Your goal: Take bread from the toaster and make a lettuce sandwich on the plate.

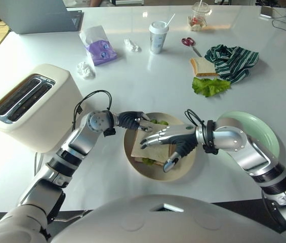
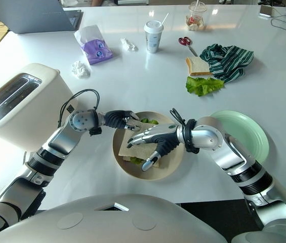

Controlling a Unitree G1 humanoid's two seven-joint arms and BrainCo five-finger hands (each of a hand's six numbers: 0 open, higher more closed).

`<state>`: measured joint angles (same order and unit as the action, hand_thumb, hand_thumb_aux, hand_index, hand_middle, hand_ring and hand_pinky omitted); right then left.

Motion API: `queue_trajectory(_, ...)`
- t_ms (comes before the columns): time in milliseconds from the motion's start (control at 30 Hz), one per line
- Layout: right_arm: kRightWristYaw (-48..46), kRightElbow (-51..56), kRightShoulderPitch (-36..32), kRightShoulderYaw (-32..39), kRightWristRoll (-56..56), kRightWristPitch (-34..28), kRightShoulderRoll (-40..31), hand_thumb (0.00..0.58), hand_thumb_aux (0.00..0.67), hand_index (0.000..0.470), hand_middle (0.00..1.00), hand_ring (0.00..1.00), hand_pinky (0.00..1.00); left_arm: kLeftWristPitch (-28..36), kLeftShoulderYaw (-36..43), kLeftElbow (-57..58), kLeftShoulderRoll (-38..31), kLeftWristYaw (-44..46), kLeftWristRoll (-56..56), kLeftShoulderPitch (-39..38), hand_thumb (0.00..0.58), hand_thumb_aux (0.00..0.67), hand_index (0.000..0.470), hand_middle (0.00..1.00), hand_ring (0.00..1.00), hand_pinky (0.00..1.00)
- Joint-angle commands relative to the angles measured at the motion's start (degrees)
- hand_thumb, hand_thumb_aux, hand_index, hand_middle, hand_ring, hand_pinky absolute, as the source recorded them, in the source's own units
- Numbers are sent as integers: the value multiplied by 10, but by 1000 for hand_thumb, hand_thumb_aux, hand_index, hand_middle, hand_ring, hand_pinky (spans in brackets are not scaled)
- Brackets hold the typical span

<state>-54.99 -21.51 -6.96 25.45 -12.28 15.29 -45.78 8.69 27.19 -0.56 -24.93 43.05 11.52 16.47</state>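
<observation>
Main risk: a skewed or crushed sandwich [image 1: 144,152]. Could come from sideways drag by the right hand [image 1: 170,139] on lifting away — enough to slide the top slice [image 2: 130,147] over the slippery lettuce [image 1: 159,122] and out of line with the layer beneath. Could also come from too much downward pressure, flattening soft bread, or from a tug by the left hand [image 1: 130,120] at the opposite corner, tearing the slice or nudging the tan plate [image 1: 150,174] aside. Right hand: spread wide, laid palm-down and flat across the right half of the top slice, gripping nothing. Left hand: at the plate's far-left rim, against the slice's far-left corner; clamped on that corner or merely touching it — cannot tell. Sandwich: stacked in the middle of the plate, straight ahead of the robot, between the two hands, with lettuce peeking out at the far edge and again at the near-left edge. Judged close to done (little left beyond a clean release). Toaster [image 1: 51,111] off to the left, well apart from the plate, slots dark and seemingly empty. Further off on the right, a spare bread slice [image 1: 203,67] touching a loose lettuce leaf [image 1: 211,86], beside a striped cloth [image 1: 234,61]; nearer, a green plate [image 1: 261,131] under the right forearm.
</observation>
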Motion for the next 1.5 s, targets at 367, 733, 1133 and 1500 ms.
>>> queue_trajectory(367,-70,31,29,31,-26,-50,-62,0,0,0,0,0,0,-23,-36,-133,-32,-55,85,-4,0,0,0,0,0,0)
queue_trajectory(733,-43,52,2,19,-16,-29,-48,0,0,0,0,0,0,-30,-257,-165,-2,-240,67,135,0,0,0,0,0,0)
queue_trajectory(1133,-42,-38,5,-270,322,-105,-67,0,0,0,0,0,0,-6,-321,-171,64,-210,-185,134,0,0,0,0,0,0)
queue_trajectory(1500,-93,-80,185,-337,380,-98,-62,156,97,68,522,522,522,113,-309,-315,-102,158,-494,-92,580,670,470,298,298,298)
